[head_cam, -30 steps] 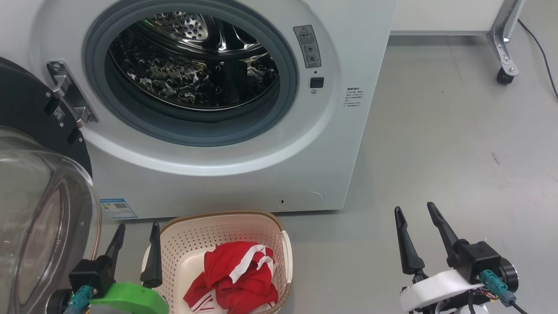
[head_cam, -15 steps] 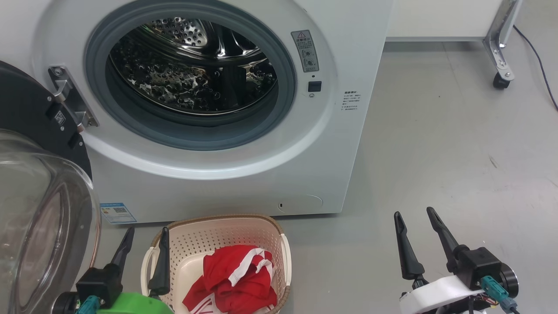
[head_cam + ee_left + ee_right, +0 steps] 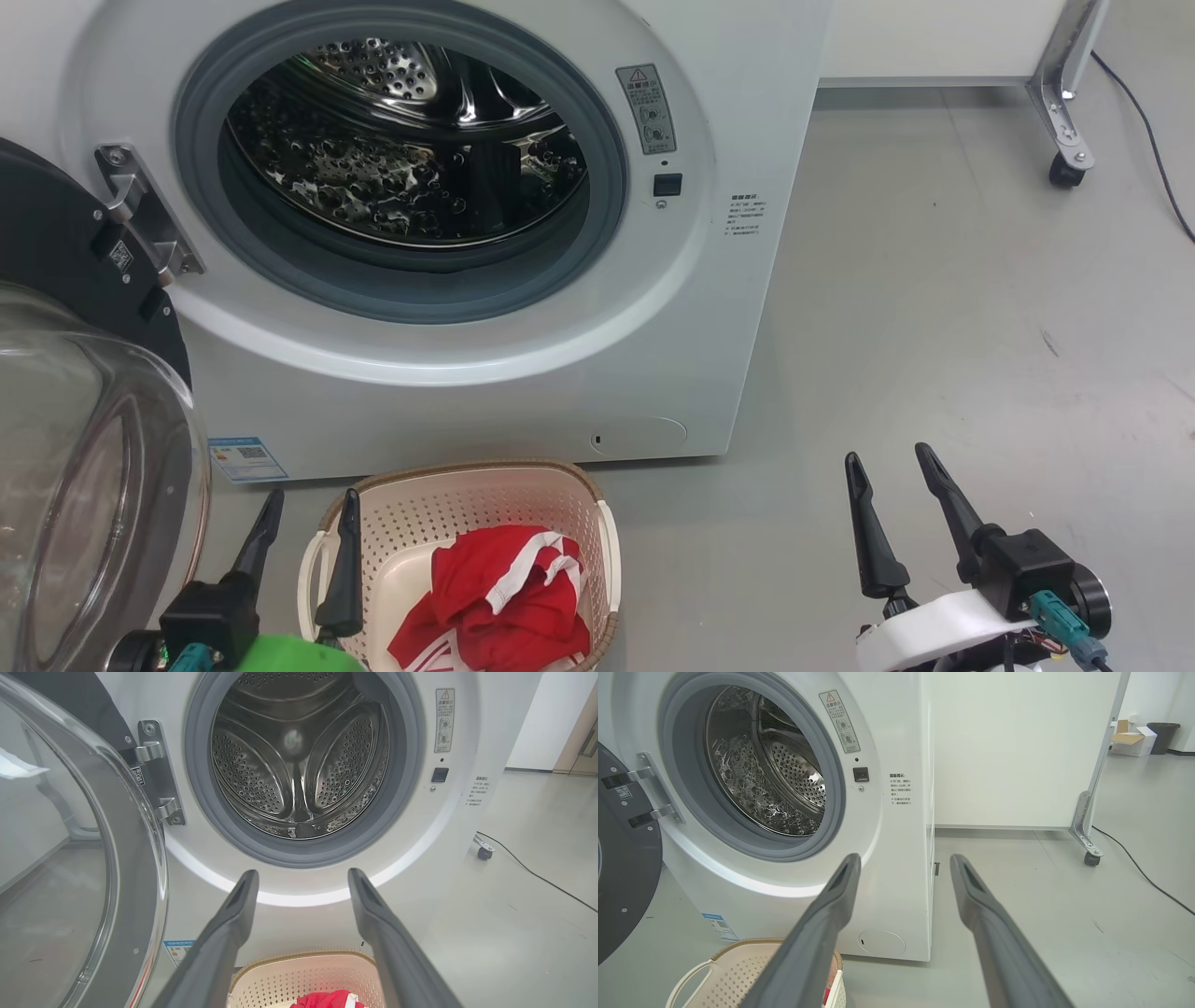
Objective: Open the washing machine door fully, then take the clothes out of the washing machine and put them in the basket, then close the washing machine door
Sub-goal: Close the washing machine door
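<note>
Washing machine door (image 3: 56, 252) hangs wide open at the left of the washing machine (image 3: 738, 103), steel drum (image 3: 392, 168) in plain sight. Clothes (image 3: 504, 597) (red, white stripes) lie heaped in the basket (image 3: 448, 504), on the floor just before the machine. Left gripper (image 3: 313, 499) by the basket's left handle, fingers spread, holding nothing. Right gripper (image 3: 887, 455) well off right over the floor, also spread and free.

One washing machine (image 3: 467, 411), one door (image 3: 56, 233), one basket (image 3: 448, 499), one clothes heap (image 3: 509, 602), one left gripper (image 3: 313, 497), one right gripper (image 3: 887, 455)
</note>
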You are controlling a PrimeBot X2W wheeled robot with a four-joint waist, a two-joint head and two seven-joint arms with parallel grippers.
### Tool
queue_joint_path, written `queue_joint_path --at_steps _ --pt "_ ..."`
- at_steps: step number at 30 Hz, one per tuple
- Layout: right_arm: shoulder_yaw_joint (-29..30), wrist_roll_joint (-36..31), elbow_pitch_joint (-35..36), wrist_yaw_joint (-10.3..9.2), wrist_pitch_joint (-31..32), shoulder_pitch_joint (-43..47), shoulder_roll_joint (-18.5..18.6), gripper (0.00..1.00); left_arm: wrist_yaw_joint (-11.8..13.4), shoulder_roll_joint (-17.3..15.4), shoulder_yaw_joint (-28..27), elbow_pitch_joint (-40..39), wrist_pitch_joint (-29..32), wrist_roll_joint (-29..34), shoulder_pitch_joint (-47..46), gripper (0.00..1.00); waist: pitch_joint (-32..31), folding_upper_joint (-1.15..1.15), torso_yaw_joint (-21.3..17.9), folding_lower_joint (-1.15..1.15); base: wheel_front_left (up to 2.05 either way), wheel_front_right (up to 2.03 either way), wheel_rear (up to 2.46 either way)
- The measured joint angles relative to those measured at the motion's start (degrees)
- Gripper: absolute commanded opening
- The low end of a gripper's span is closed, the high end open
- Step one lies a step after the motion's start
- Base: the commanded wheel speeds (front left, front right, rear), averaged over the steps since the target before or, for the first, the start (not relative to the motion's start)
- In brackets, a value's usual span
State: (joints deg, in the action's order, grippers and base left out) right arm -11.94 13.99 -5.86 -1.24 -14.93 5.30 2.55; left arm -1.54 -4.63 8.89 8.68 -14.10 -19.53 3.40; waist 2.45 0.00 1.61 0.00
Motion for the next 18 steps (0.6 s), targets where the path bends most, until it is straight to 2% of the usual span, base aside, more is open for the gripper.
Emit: queue_joint_path --at_steps 18 --pt "-0.15 0.0 0.05 -0.01 0.0 0.01 -0.01 1.0 0.83 -0.35 0.29 -2.46 1.01 0.91 0.9 1.0 -0.26 0.0 -0.11 0.0 -0.11 0.11 0.0"
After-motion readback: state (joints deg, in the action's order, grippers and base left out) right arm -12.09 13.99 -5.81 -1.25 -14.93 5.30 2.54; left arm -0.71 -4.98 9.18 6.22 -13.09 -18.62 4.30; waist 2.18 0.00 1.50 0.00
